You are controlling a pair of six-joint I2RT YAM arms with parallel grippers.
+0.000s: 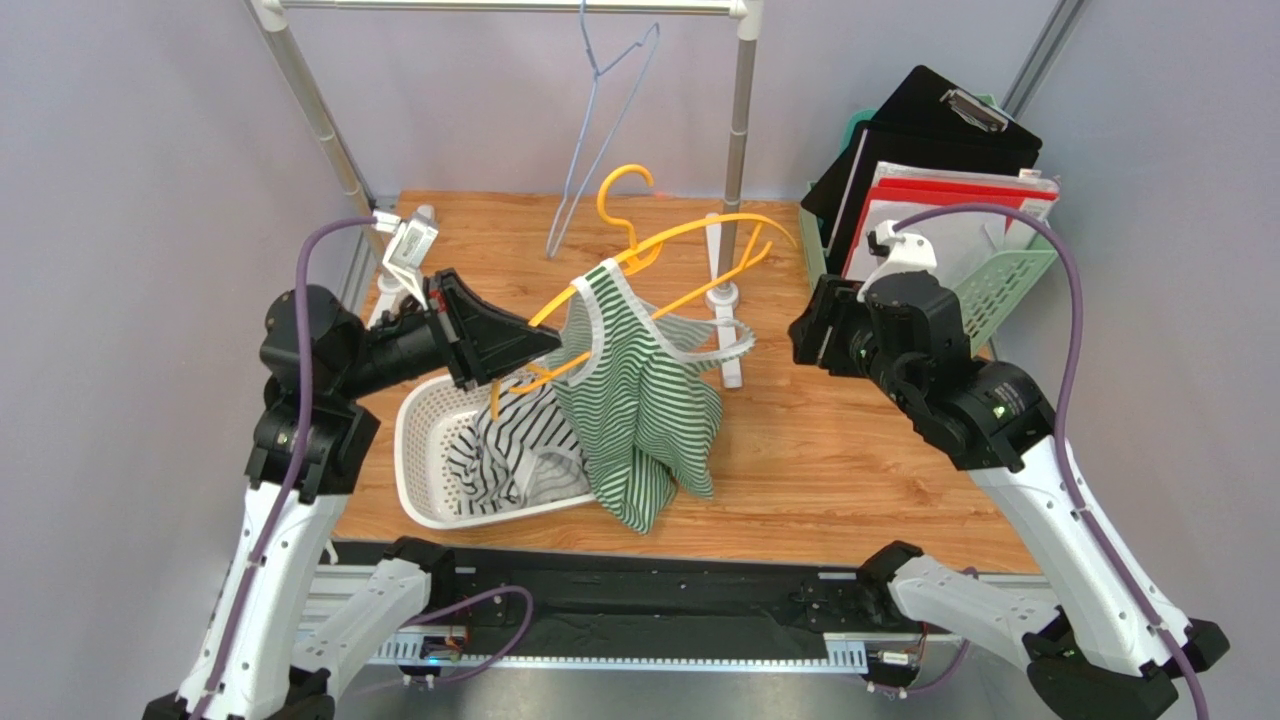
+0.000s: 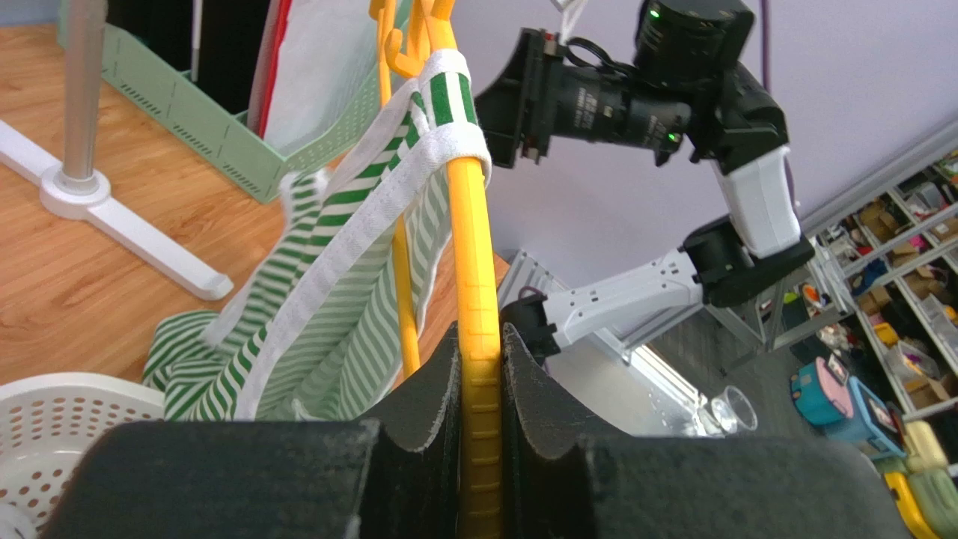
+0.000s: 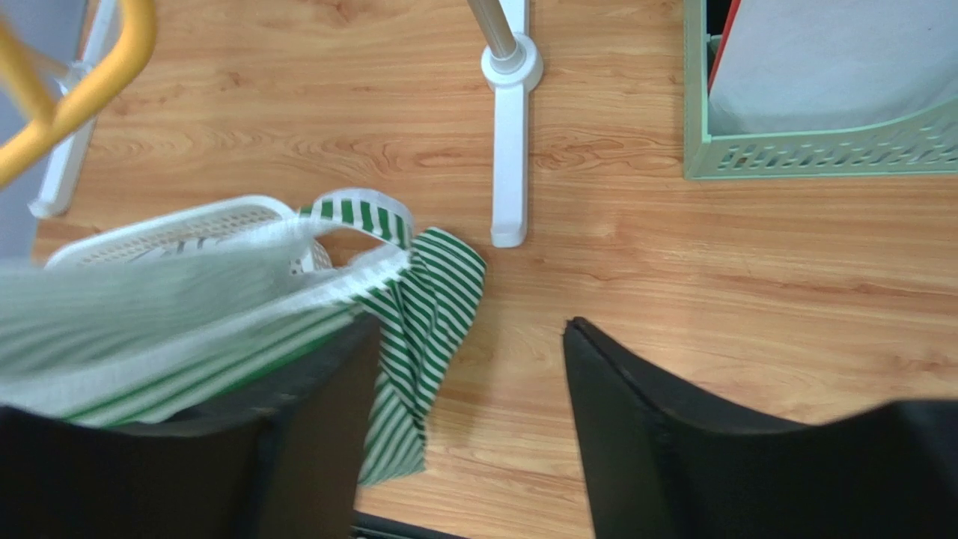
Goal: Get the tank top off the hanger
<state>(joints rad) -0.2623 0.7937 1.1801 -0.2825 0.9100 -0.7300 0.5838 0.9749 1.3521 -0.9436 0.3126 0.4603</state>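
Note:
An orange hanger [image 1: 694,228] is tilted over the table's middle, with my left gripper [image 1: 526,348] shut on its upper bar. In the left wrist view the pads [image 2: 433,393] clamp that yellow-orange bar [image 2: 472,247]. The green-and-white striped tank top [image 1: 646,398] hangs from the hanger by one white-edged strap [image 2: 455,146], and its body droops to the table. My right gripper [image 1: 796,333] hovers to the right of it, open. Between its fingers [image 3: 467,371] part of the tank top and bare wood show, while blurred fabric [image 3: 169,326] lies over the outside of the left finger [image 3: 315,438].
A white basket [image 1: 413,450] holding a black-and-white striped garment [image 1: 504,450] sits below the left gripper. A clothes rack's pole [image 1: 739,135] and white foot [image 3: 508,168] stand behind the tank top, with a blue wire hanger [image 1: 601,105] on the rail. A green file tray [image 1: 1007,293] is back right.

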